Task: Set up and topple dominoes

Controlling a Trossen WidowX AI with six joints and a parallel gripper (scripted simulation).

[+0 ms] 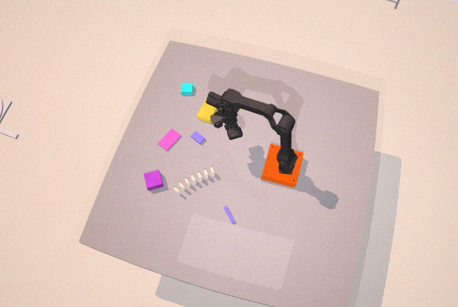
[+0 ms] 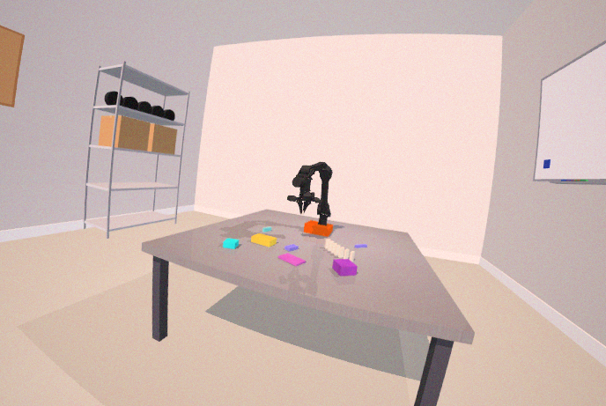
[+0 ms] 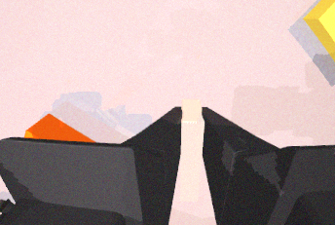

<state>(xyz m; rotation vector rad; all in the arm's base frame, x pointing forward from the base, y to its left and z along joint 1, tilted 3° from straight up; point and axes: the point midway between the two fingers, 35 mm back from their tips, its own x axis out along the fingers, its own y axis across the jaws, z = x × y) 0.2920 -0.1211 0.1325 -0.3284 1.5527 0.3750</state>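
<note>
My gripper [image 2: 303,209] [image 3: 190,114] is shut on a cream domino [image 3: 192,136], held between the fingertips, high above the table. In the top view the fingertips and the held domino are hidden by the arm. A slanting row of several cream dominoes [image 1: 193,178] [image 2: 336,248] stands upright at even spacing. In the top view my gripper is above and to the right of the row, well apart from it. The row is out of the wrist view.
A purple block [image 1: 153,180] [image 2: 344,267] sits near the row's left end. A violet bar [image 1: 229,214] lies below its right end. A small violet block [image 1: 198,137], pink plate [image 1: 170,139], yellow block [image 1: 205,112] and cyan block [image 1: 186,88] lie above. The orange base [image 1: 271,181] is right.
</note>
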